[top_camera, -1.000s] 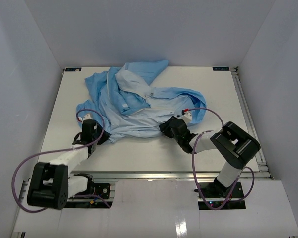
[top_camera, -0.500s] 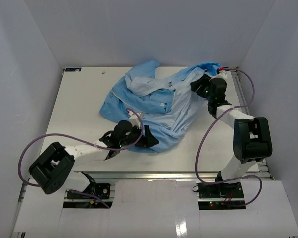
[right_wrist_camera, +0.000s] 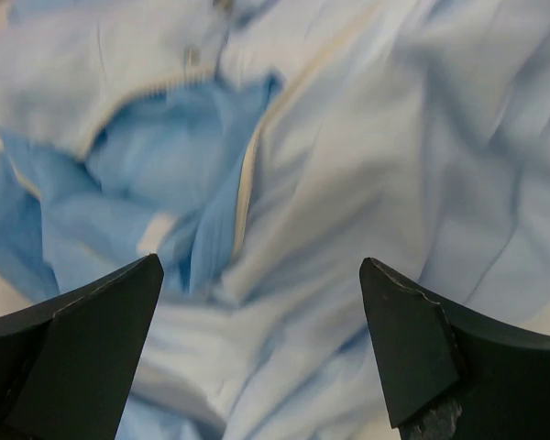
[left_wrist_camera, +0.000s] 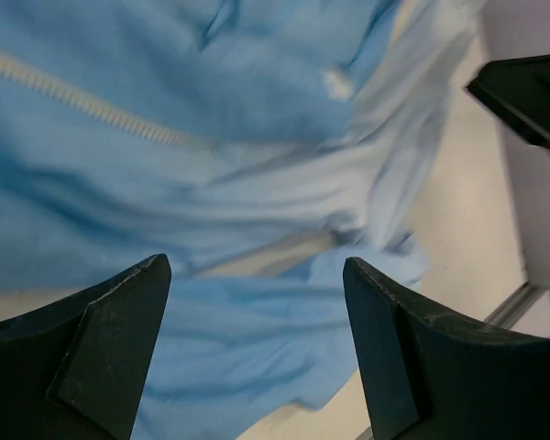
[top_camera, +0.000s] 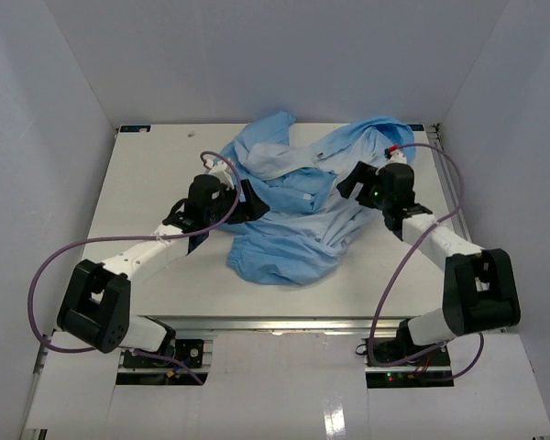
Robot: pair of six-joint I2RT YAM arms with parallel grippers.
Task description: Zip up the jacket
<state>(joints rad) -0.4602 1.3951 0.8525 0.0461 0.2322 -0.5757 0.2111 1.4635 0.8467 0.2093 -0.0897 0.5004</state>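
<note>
Jacket [top_camera: 289, 252] – thin matt cloth, creased; table [top_camera: 147, 183] smooth matt wht.

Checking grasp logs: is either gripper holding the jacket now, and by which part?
Nothing is held: left gripper and right gripper have jaws open, facing the jacket.

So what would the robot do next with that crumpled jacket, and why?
Probably lower the right gripper onto the pale zipper strip and pinch it. The jacket lies bunched and unzipped; the right gripper and the left gripper are both open, holding nothing, and that strip shows right ahead of the right one.
</note>
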